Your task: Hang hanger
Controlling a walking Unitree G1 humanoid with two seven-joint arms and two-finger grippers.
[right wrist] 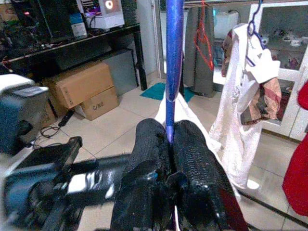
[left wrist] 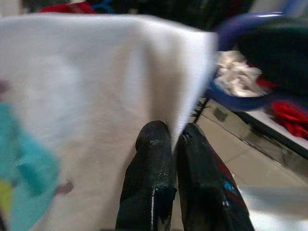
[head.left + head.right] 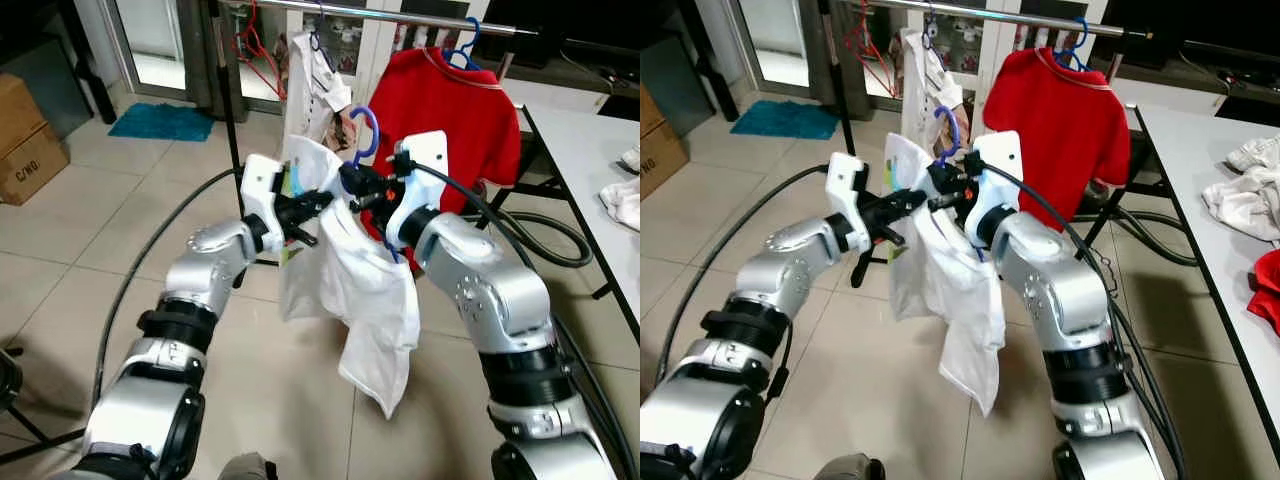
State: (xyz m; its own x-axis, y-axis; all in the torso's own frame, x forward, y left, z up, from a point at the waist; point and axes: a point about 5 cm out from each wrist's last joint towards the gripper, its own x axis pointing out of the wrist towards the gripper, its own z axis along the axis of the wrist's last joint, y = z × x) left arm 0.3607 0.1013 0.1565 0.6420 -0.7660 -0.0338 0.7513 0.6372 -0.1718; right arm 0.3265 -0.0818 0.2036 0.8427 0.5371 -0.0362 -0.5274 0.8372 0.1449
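A white T-shirt (image 3: 355, 285) with a teal print hangs on a blue hanger (image 3: 368, 135), held in mid-air below the silver clothes rail (image 3: 400, 14). My right gripper (image 1: 167, 137) is shut on the blue hanger's neck (image 1: 172, 72). My left gripper (image 2: 174, 137) is shut on the white shirt's edge (image 2: 96, 86), just left of the hanger. On the rail hang a red shirt (image 3: 460, 110) on a blue hanger and a white garment (image 3: 312, 85).
The rail's black stand pole (image 3: 228, 110) rises behind my left arm. A white table (image 3: 590, 150) with crumpled clothes (image 3: 1250, 195) runs along the right. Cardboard boxes (image 3: 25, 140) and a teal mat (image 3: 160, 122) lie at the left. Black cables (image 3: 540, 235) cross the tiled floor.
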